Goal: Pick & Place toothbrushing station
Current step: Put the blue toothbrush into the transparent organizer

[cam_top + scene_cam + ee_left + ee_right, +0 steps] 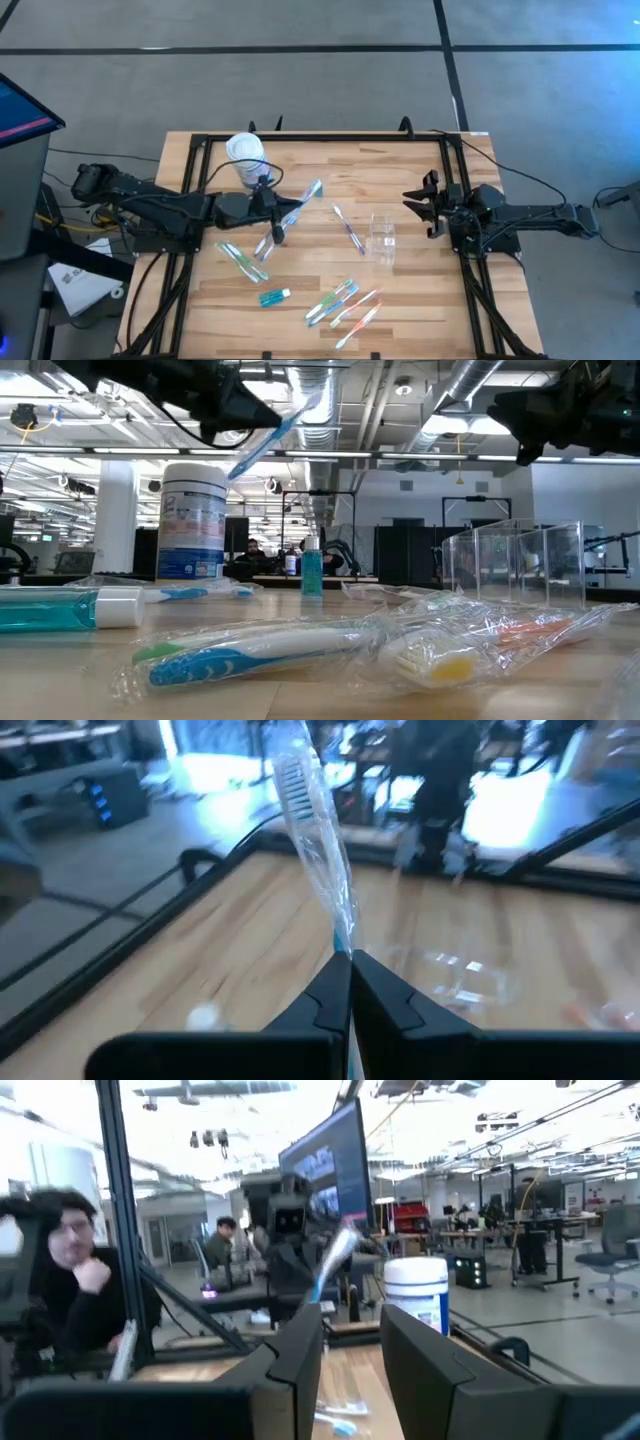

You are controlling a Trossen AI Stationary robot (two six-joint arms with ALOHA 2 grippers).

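My left gripper (283,212) is shut on a blue toothbrush in a clear wrapper (305,196), held above the table's left middle; the low view shows the toothbrush (262,438) high in the air. The clear plastic cup (383,238) stands right of centre. More wrapped toothbrushes lie flat on the wood: (243,260), (348,228), and a cluster at the near edge (345,302). A teal tube (274,296) lies beside them. My right gripper (420,205) hovers open at the table's right side, its fingers (300,1355) around nothing. My left gripper pinches the wrapped toothbrush's handle (343,942) between its two shut fingers. The fingers lie along it, nearly level, coming from the table's left. The bristle head (296,775) sticks out past the fingertips and slants upward. The toothbrush is lifted clear of the table.
A white canister with a blue label (245,155) stands at the far left, just behind my left gripper. A black frame (190,200) runs along the table's edges. People sit in the room beyond the table (60,1280). Bare wood shows in the middle (320,260).
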